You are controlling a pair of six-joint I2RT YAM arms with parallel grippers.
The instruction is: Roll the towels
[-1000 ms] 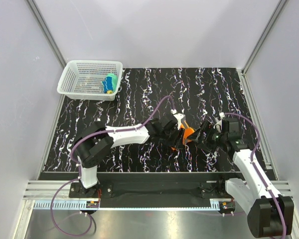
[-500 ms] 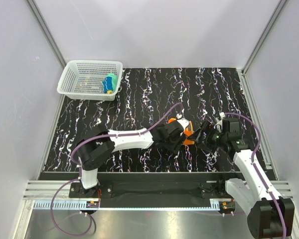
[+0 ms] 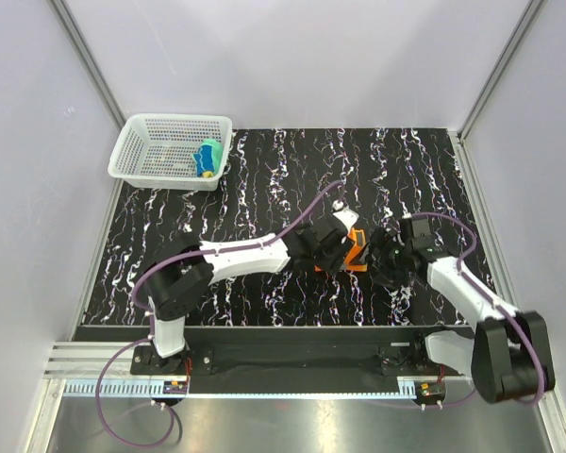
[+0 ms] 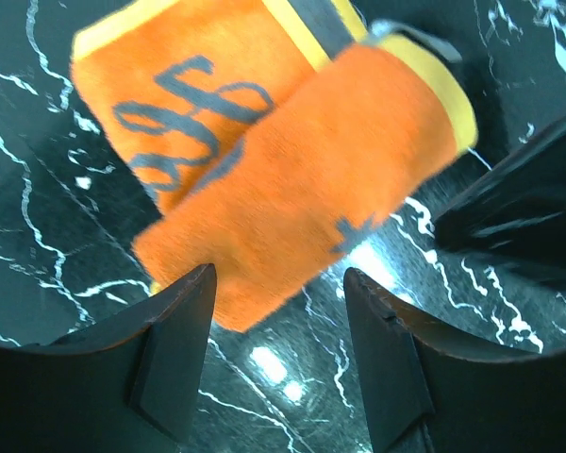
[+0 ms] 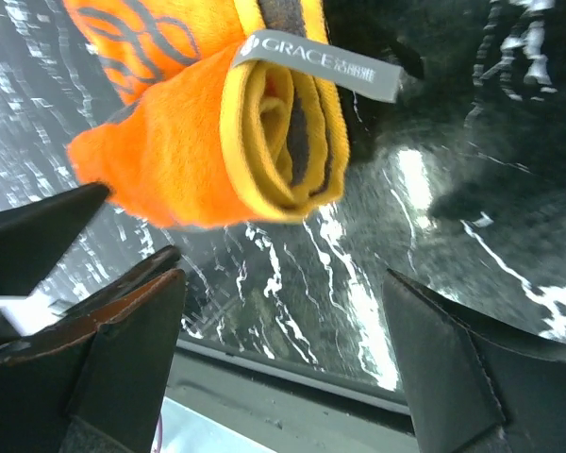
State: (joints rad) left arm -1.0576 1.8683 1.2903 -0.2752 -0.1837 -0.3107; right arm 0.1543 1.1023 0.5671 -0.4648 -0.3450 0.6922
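The orange towel (image 3: 356, 255) lies on the black marbled table between both grippers. In the left wrist view it is partly rolled: a thick roll (image 4: 311, 189) rests across a flat part with grey lettering. The right wrist view faces the roll's open end (image 5: 274, 132), showing yellow-edged layers and a grey label (image 5: 321, 58). My left gripper (image 3: 335, 247) (image 4: 281, 321) is open just short of the roll's edge, holding nothing. Also open and holding nothing, my right gripper (image 3: 387, 260) (image 5: 283, 321) sits right of the towel. The yellow and teal towel (image 3: 207, 159) lies rolled in the basket.
The white mesh basket (image 3: 132, 142) stands at the table's far left corner. Grey walls enclose the table on three sides. The table's near edge and metal rail (image 5: 292, 377) show below the right gripper's fingers.
The orange towel, bunched up between the grippers a second ago, now lies lower with a roll across it. The left gripper shifted over it and widened. The right gripper moved lower.
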